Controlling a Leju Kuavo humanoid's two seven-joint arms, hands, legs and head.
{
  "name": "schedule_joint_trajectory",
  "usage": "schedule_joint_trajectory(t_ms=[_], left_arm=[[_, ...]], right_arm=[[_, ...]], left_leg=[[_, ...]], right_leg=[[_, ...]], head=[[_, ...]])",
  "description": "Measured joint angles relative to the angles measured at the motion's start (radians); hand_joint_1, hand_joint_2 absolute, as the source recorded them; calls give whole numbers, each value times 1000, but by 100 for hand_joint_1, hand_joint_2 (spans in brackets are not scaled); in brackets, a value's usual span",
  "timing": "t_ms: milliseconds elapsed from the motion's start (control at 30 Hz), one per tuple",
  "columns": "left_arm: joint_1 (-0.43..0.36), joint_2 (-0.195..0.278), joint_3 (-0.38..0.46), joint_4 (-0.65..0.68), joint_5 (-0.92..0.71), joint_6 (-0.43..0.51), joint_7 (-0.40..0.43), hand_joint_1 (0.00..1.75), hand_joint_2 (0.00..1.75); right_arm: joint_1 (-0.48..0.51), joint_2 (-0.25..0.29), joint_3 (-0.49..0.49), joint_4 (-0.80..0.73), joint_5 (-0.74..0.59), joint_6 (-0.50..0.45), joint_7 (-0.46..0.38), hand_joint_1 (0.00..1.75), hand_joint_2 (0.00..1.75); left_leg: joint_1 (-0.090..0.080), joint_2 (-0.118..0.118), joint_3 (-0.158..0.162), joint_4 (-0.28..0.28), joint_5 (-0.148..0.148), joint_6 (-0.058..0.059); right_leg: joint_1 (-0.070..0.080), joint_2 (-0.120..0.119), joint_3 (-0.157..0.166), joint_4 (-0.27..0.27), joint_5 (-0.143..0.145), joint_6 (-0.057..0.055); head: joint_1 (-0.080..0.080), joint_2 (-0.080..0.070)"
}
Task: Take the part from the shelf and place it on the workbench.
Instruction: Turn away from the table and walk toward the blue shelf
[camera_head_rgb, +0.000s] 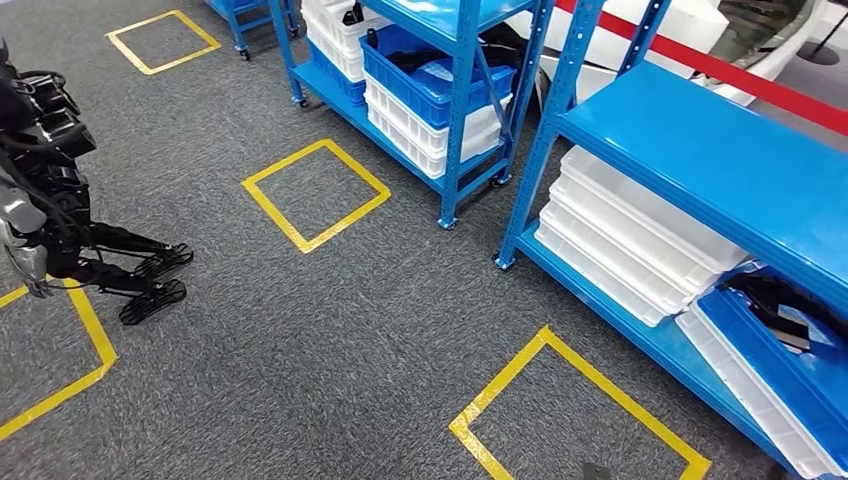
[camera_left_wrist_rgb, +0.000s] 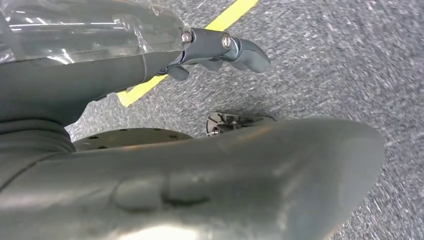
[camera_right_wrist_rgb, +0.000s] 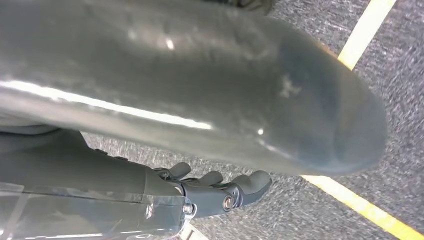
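Blue shelves (camera_head_rgb: 690, 150) are seen from the head, with white bins (camera_head_rgb: 630, 240) and a dark part (camera_head_rgb: 775, 300) in a blue tray (camera_head_rgb: 790, 370), well apart from any hand; left hand (camera_left_wrist_rgb: 220, 47) is seen holding nothing, fingers slightly curled; right hand (camera_right_wrist_rgb: 220, 192) likewise, above grey carpet (camera_right_wrist_rgb: 400, 75).

- My head view: near shelf (camera_head_rgb: 700, 150) runs off the right edge; its tilted blue bin (camera_head_rgb: 790, 380) is cut off at the corner, and I cannot identify the dark contents.
- Far shelf (camera_head_rgb: 440, 90) cropped at top.
- Left hand (camera_left_wrist_rgb: 220, 47): thumb fills the foreground, fingers mostly hidden.
- Right hand (camera_right_wrist_rgb: 220, 192): same.
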Motion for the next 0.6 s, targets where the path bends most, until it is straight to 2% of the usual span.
schedule_joint_trajectory(t_ms=[33,67,100,167,200,267,300,333,367,400,433,467,533,567,600], left_arm=[[0,0,0,0,0,0,0,0,0],[-1,0,0,0,0,0,0,0,0],[-2,0,0,0,0,0,0,0,0],[-3,0,0,0,0,0,0,0,0],[-4,0,0,0,0,0,0,0,0],[-6,0,0,0,0,0,0,0,0],[-6,0,0,0,0,-1,0,0,0],[-5,0,0,0,0,-1,0,0,0],[-3,1,0,0,1,-1,0,0,0],[-1,1,0,0,1,-1,0,0,0],[0,1,0,0,2,-1,0,0,0],[0,1,0,0,2,-1,0,0,0],[-2,1,0,0,2,-1,0,0,0],[-3,2,0,0,2,-1,-1,0,0],[-3,2,0,0,2,-1,-1,0,0]], right_arm=[[-1,0,0,0,0,0,0,0,0],[-2,1,0,0,0,0,0,0,0],[-3,1,0,0,0,0,0,0,0],[-1,2,0,0,-2,0,0,0,0],[0,2,0,0,-3,0,1,0,0],[-2,2,0,0,-7,0,2,0,0],[-3,2,0,0,-9,0,3,0,0],[-4,2,0,0,-12,0,3,0,0],[-4,2,0,0,-15,0,4,0,0],[-3,3,0,0,-17,0,4,0,0],[-3,3,0,0,-21,0,4,0,0],[-2,3,0,0,-24,0,4,0,0],[-3,3,1,0,-29,0,4,0,0],[-4,3,2,0,-31,0,4,0,0],[-4,4,2,0,-32,0,4,0,0]], left_leg=[[-1,7,5,2,-5,-7],[-3,13,8,4,-9,-13],[-5,19,12,4,-12,-19],[-2,28,20,4,-18,-32],[0,19,21,14,-28,-38],[3,-21,-9,94,-78,-46],[3,-41,-42,163,-112,-47],[2,-51,-79,235,-140,-47],[0,-56,-108,287,-153,-45],[-2,-59,-122,305,-146,-42],[-4,-62,-117,279,-117,-36],[-6,-71,-95,218,-75,-29],[-8,-113,-44,80,-8,-15],[-9,-129,-30,39,6,-11],[-11,-139,-25,20,9,-9]], right_leg=[[2,-14,27,-56,20,-3],[5,-25,42,-87,27,-9],[9,-26,44,-96,23,-16],[9,-6,45,-97,23,-31],[8,3,46,-99,24,-38],[6,19,49,-103,26,-51],[7,28,49,-103,26,-55],[10,38,49,-103,25,-58],[12,50,50,-103,24,-60],[14,63,52,-103,24,-61],[16,77,55,-102,23,-62],[17,89,57,-102,23,-61],[19,112,59,-100,20,-59],[19,122,57,-99,20,-56],[17,131,54,-99,20,-52]], head=[[4,0],[5,0],[3,0],[-5,0],[-9,0],[-18,0],[-25,0],[-31,0],[-35,0],[-38,0],[-41,0],[-42,0],[-44,0],[-44,0],[-44,0]])
